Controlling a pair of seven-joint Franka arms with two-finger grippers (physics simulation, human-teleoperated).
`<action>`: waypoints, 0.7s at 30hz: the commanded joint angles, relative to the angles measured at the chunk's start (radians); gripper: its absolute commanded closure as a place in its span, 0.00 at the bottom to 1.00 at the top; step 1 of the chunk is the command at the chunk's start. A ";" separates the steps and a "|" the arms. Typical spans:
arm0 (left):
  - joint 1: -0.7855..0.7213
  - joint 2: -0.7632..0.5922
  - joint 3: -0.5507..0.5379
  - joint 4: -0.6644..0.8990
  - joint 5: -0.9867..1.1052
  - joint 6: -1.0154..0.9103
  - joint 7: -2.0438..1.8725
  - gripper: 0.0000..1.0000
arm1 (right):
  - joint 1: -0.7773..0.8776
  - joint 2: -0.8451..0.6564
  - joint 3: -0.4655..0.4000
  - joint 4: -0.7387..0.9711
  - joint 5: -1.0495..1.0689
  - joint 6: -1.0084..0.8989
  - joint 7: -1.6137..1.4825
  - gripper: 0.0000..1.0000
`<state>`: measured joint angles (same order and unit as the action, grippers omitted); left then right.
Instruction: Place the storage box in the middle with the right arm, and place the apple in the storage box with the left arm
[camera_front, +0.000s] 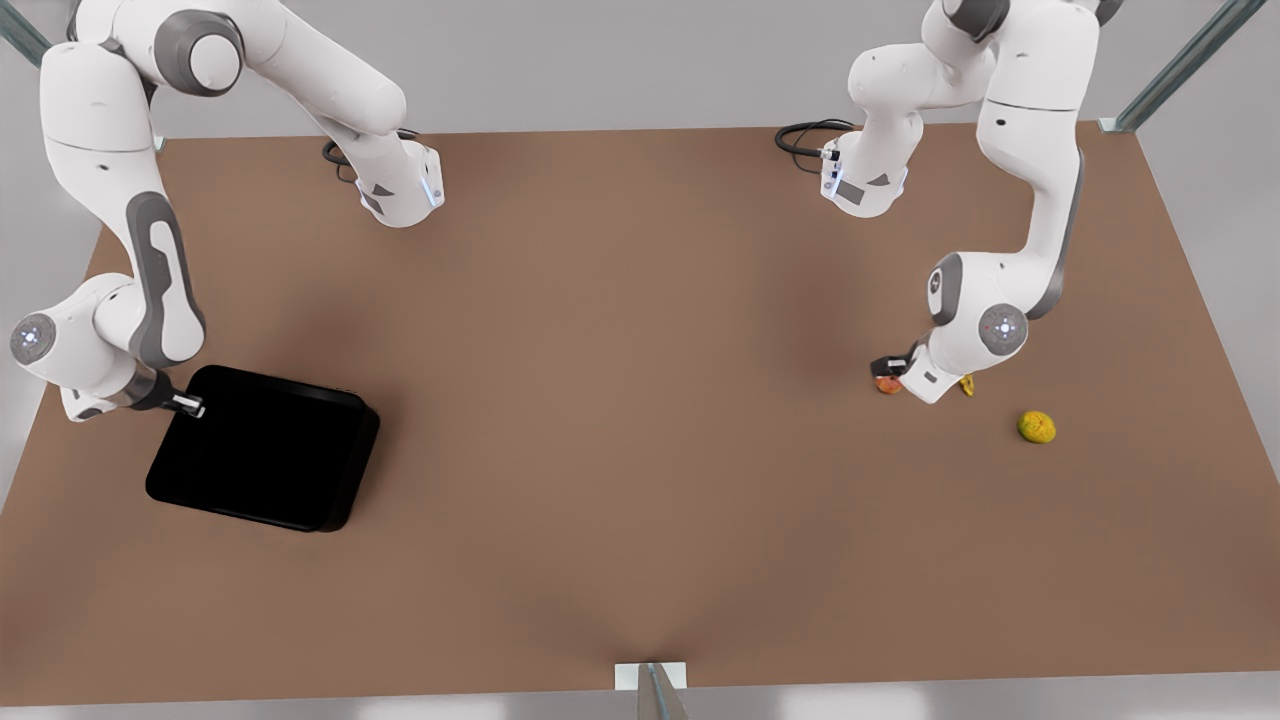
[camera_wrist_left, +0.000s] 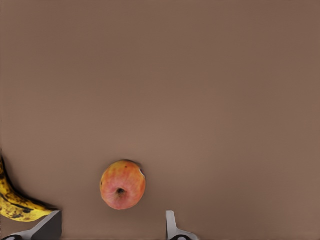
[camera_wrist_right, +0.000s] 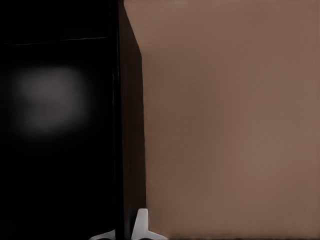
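The right hand (camera_front: 190, 405) is clamped on the storage box (camera_front: 265, 460) wall at lower left; the left hand (camera_front: 888, 368) is held wide over the half-hidden apple (camera_front: 887, 384) — banana (camera_wrist_left: 15, 202) cut off.

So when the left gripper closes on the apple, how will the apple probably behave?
The apple is round and lies alone on the flat table, so it may roll if nudged off-centre. Its smooth skin could slip between the open left gripper fingers. It looks small and firm, probably light, hardly deforming.

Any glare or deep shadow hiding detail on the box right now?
Front view: the storage box renders solid black, interior unreadable. Right wrist view: a soft grey glare patch sits on its floor, wall edge crisp beside the right tool. Left wrist view: the apple is evenly lit.
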<state>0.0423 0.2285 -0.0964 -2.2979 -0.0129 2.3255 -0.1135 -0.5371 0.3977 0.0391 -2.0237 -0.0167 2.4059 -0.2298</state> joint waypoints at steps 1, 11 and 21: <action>-0.001 0.000 0.001 -0.002 0.001 0.002 0.000 0.00 | -0.001 -0.005 0.005 0.000 -0.002 -0.001 0.003 0.79; 0.001 0.058 0.000 -0.060 0.001 0.103 0.000 0.00 | 0.005 -0.010 0.326 0.160 0.043 -0.202 -0.014 0.79; 0.008 0.115 0.000 -0.041 -0.001 0.118 0.000 0.00 | 0.370 0.033 0.352 0.214 0.041 -0.188 0.320 0.79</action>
<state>0.0503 0.3471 -0.0958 -2.3345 -0.0129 2.4447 -0.1135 -0.1600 0.4386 0.3912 -1.8089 0.0269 2.2183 0.0967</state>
